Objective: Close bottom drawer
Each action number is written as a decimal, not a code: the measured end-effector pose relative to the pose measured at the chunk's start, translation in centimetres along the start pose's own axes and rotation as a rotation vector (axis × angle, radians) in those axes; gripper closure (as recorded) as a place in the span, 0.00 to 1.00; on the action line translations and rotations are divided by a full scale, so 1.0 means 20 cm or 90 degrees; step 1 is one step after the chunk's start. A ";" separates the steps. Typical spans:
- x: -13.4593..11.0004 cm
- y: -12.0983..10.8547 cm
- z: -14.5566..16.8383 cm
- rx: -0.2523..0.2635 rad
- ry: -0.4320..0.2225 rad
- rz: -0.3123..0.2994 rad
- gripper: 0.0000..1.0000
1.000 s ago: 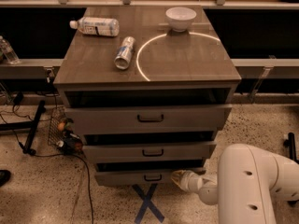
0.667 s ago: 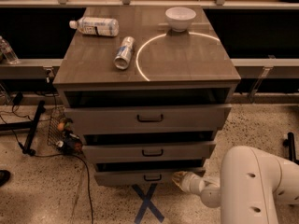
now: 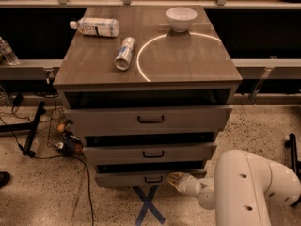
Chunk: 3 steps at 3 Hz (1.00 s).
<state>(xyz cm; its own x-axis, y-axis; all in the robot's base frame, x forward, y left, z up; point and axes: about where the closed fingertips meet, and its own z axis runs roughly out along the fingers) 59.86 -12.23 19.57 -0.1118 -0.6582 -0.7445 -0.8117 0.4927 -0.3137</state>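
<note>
1. Since a second ago the gripper is sitting a touch further left. The bottom drawer is staying as it was, pulled out a little.
2. At the far left, a black stand and cables are lying on the speckled floor. A wire basket is sitting just beside the cabinet.
3. On the cabinet's grey top, a plastic bottle and a can are lying on their sides toward the left, apart from each other.
4. Further right, a white bowl is standing upright near the back edge, and a bright ring of light is curving across the surface in front of it.
5. All three drawers are standing partly open. The bottom drawer is sitting lowest, just above the floor, with a blue tape cross lying in front of it.
6. The gripper is resting low at the right part of that drawer's front, and I cannot tell how wide it is set.
7. Behind it, the white arm is reaching in from the lower right.
</note>
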 end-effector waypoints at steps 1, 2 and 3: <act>-0.02 -0.01 0.05 0.000 -0.013 0.002 1.00; -0.02 -0.03 0.05 0.013 -0.027 0.011 1.00; -0.02 -0.07 0.01 0.031 -0.039 0.019 1.00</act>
<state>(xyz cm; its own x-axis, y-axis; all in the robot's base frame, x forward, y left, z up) 61.08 -12.53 20.13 -0.0980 -0.6074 -0.7883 -0.7795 0.5393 -0.3187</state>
